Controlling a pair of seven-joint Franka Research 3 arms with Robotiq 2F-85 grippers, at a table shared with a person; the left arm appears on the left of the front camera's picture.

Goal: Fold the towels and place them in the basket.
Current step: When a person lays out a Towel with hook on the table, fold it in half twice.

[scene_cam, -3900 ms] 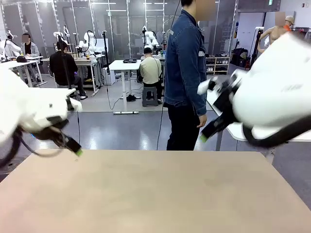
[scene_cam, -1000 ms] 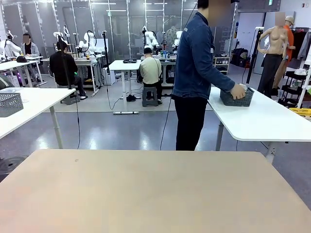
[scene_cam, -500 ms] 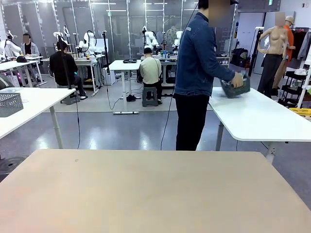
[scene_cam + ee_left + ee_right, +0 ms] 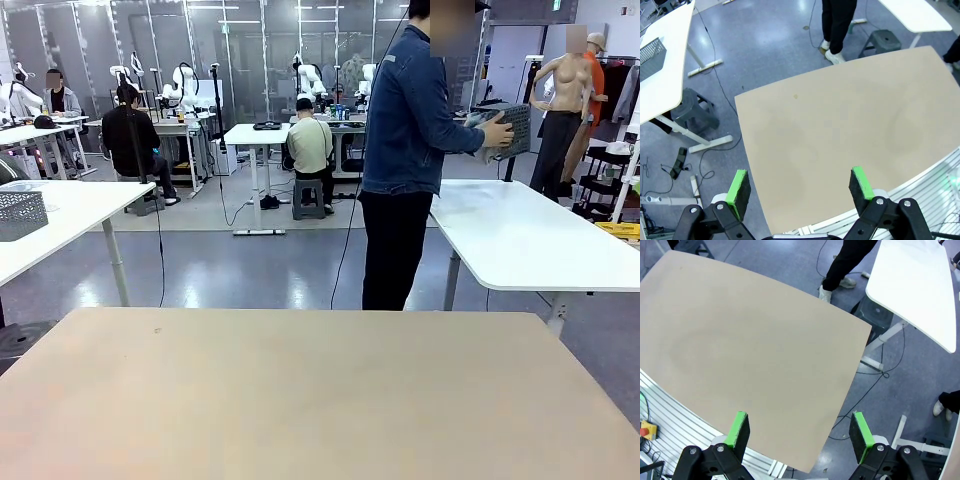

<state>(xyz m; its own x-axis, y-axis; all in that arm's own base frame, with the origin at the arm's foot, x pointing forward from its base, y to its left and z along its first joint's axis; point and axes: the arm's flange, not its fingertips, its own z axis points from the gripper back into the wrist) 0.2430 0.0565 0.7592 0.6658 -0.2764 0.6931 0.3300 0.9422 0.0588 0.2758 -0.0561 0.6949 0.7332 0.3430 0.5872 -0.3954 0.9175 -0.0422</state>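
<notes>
Basket (image 4: 517,124) in person's hand (image 4: 497,131) (aloft)

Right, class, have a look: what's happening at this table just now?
A person in a denim jacket stands beyond the tan table, holding the dark wire basket up over a white side table. Both arms hang high above the tan table, the left end effector and right end effector open and holding nothing. No folding has begun yet.
</notes>
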